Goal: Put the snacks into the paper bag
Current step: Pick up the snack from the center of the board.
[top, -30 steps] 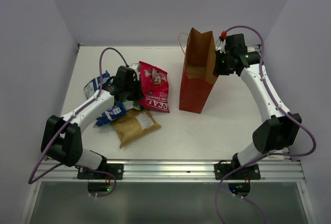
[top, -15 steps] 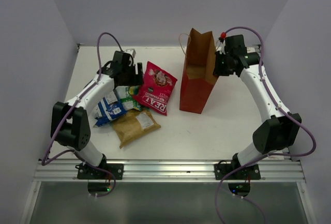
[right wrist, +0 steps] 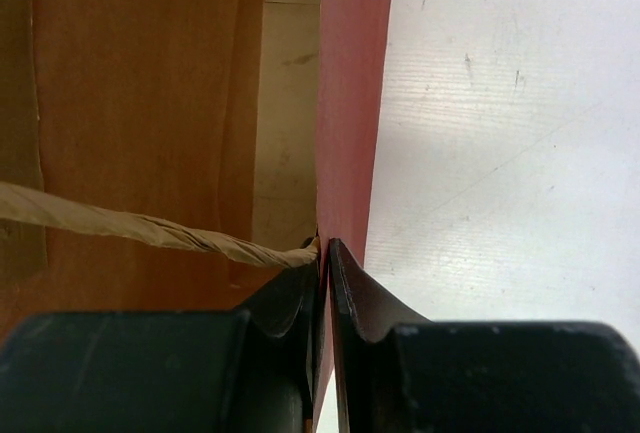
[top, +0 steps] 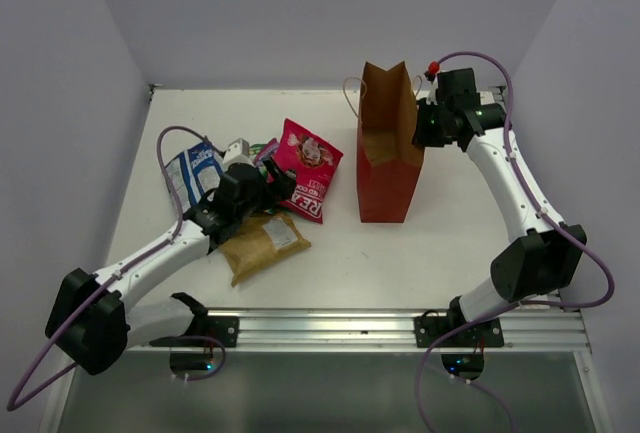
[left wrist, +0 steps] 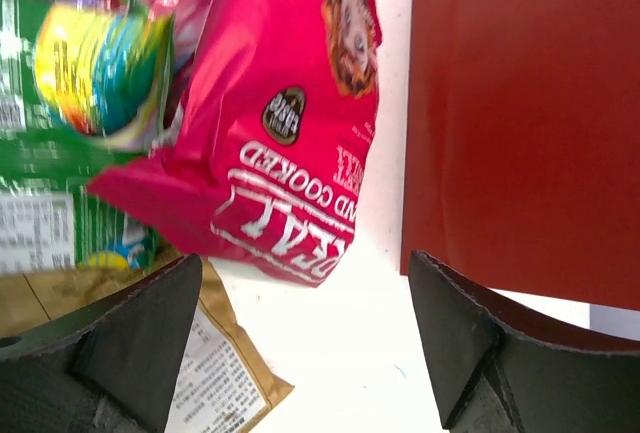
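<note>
Matt paper bag (top: pixel 388 168), glossy pink plastic packet (left wrist: pixel 290 123), rough twine handle (right wrist: pixel 130 225), smooth white tabletop (right wrist: pixel 500 103).

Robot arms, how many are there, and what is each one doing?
2. The left arm reaches to the snack pile, left gripper open by the pink packet. The right arm is opposite, right gripper shut on the paper bag rim.

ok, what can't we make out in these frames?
Inside of the paper bag: top view, its own walls hide the bottom; contents unknown.
Blue-and-white packet: top view, partly covered by the left arm.
Green packets: left wrist, blurred, print unreadable.
Tan packet: left wrist, cut off by the bottom edge.
</note>
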`<state>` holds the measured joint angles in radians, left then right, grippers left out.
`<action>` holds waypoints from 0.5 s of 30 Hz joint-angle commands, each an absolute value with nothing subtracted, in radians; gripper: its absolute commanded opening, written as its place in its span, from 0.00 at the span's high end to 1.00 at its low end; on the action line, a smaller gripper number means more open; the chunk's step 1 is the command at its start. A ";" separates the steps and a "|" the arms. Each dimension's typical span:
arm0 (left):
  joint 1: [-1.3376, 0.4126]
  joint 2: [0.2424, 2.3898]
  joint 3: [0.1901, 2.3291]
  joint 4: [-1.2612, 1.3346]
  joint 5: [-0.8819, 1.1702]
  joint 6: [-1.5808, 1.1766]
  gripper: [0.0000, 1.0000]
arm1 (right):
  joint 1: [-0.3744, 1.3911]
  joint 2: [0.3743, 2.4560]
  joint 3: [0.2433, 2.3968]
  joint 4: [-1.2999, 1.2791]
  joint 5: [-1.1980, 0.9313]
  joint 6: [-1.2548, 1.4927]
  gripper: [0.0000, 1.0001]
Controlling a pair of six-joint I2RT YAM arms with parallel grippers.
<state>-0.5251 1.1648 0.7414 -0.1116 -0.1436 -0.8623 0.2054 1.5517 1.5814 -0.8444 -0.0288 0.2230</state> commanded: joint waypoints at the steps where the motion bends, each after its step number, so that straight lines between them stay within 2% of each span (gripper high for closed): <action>1: -0.600 1.137 0.658 0.034 -0.332 -1.054 0.13 | 0.204 1.516 1.575 -0.808 -0.055 0.216 0.88; 9: -0.693 1.230 0.580 0.138 -0.452 -1.153 0.15 | 0.203 1.511 1.566 -0.802 -0.060 0.216 0.88; 15: -0.704 1.348 0.600 0.186 -0.479 -1.181 0.16 | 0.204 1.508 1.563 -0.801 -0.061 0.215 0.88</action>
<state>-0.6968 1.3125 0.5911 0.0879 -0.4019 -1.1393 0.2054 1.5509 1.5646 -0.8322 -0.0448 0.2230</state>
